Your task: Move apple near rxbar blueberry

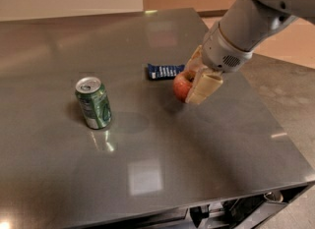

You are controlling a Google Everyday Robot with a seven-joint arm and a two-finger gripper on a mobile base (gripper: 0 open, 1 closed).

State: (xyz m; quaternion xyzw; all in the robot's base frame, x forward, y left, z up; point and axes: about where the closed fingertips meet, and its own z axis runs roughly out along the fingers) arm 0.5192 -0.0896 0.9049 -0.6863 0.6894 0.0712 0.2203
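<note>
The red apple [181, 86] is held between the cream fingers [205, 86] of my gripper [194, 78], just above the grey table. The gripper is shut on the apple, and its arm comes in from the upper right. The dark navy rxbar blueberry [165, 71] lies flat on the table just left of and behind the apple, a short gap away. The near finger hides the apple's right side.
A green soda can [93, 102] stands upright on the left half of the grey table [147, 174]. The table's right edge runs close to the arm, with the floor beyond it. The front edge is near the bottom of the view.
</note>
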